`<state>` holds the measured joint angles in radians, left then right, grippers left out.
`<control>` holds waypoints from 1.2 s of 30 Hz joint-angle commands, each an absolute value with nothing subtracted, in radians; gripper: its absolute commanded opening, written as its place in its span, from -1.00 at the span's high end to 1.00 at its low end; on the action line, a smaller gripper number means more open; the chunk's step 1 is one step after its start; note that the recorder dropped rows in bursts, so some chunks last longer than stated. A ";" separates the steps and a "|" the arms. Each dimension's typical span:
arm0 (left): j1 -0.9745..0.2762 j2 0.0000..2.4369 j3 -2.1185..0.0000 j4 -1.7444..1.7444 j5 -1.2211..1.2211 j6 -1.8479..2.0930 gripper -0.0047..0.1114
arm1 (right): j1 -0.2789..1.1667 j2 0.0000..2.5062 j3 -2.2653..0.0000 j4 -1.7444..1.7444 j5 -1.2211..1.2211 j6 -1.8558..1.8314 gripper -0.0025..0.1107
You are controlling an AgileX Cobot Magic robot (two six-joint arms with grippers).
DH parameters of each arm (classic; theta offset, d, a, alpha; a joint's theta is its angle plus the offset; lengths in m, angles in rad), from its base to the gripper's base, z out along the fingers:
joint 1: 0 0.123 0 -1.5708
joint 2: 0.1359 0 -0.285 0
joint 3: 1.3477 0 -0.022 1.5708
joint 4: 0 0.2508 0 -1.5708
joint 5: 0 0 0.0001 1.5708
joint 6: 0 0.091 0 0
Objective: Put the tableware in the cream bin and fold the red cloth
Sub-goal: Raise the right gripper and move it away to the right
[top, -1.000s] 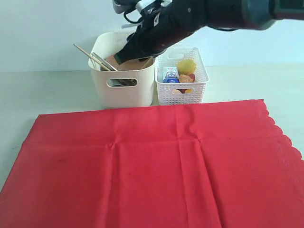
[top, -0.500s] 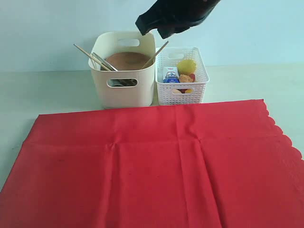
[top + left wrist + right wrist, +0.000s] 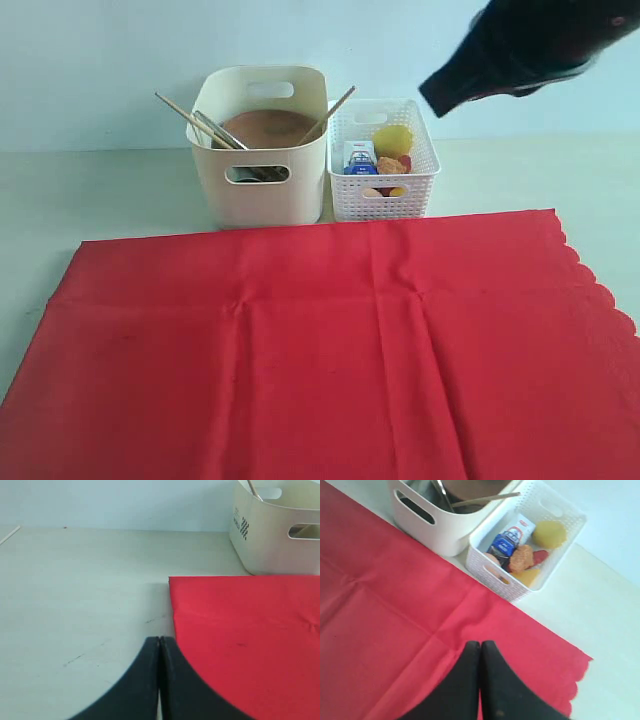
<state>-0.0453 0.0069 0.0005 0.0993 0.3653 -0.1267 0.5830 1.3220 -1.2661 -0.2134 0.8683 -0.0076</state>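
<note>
The red cloth (image 3: pixel 330 340) lies spread flat over the near table, its scalloped edge on the right. Behind it stands the cream bin (image 3: pixel 262 170), holding the round brown plate (image 3: pixel 265 128). One chopstick (image 3: pixel 185 116) and a metal utensil (image 3: pixel 218 130) stick out on the left, and another chopstick (image 3: pixel 330 112) leans on the right rim. My right gripper (image 3: pixel 432 100) hangs shut and empty above the lattice basket's right end; in its wrist view the gripper (image 3: pixel 480 644) is over the cloth (image 3: pixel 395 610). My left gripper (image 3: pixel 160 640) is shut and empty well above the table, short of the cloth's back left corner (image 3: pixel 172 582).
The white lattice basket (image 3: pixel 385 165) with the milk carton (image 3: pixel 510 536), lemon (image 3: pixel 549 532) and other food stands right beside the bin. Bare pale table (image 3: pixel 80 590) lies left of the cloth and right of the basket.
My right arm has lifted out of the cream bin and swung up to the right. A chopstick now leans on the bin's right rim.
</note>
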 commanded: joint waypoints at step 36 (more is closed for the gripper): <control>-0.063 0.000 0.000 0.101 0.357 -0.127 0.92 | 0.579 1.090 -0.742 -0.517 0.779 0.396 0.96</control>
<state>-0.0563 0.0069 0.0005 0.0993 0.3653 -0.1267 0.5830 1.0624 -0.7380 -0.5930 0.8040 0.4830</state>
